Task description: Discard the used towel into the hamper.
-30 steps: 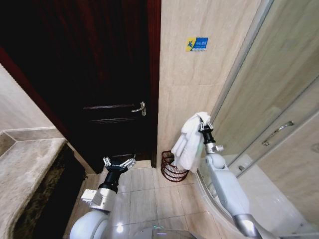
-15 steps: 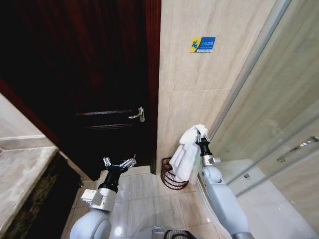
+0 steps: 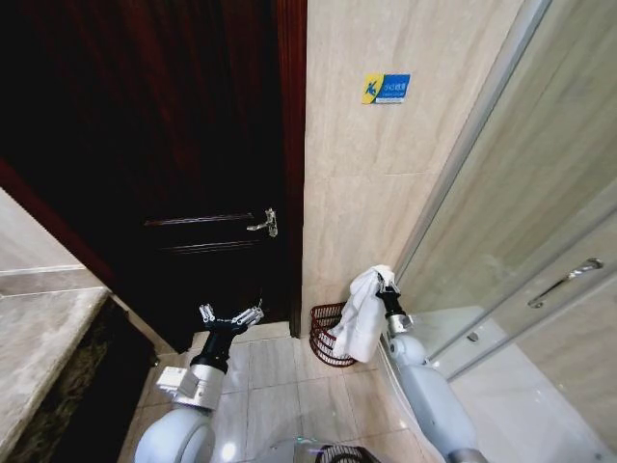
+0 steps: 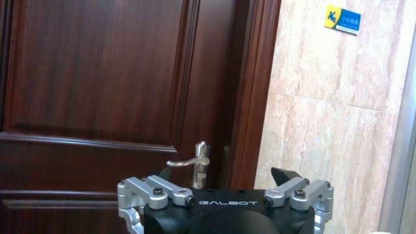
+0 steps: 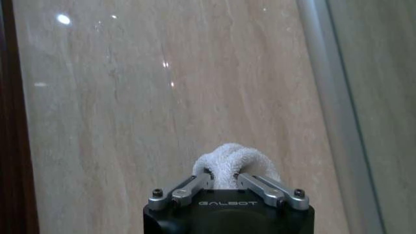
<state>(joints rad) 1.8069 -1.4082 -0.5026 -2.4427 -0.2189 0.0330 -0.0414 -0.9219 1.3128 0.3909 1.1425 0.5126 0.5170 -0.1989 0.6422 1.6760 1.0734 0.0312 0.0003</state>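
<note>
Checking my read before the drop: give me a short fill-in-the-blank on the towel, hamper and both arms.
1. The right gripper is shut on the white ____.
2. The towel hangs just above the ____, which stands against the wall.
3. The left gripper, jaws open, holds ____.
4. The left gripper faces the dark wooden ____.

Missing words: towel; hamper; nothing; door.

Dark wooden door [image 3: 174, 145], beige tiled wall [image 3: 386, 174]

Hamper [image 3: 331, 335] hemmed by wall [image 3: 371, 193]
</note>
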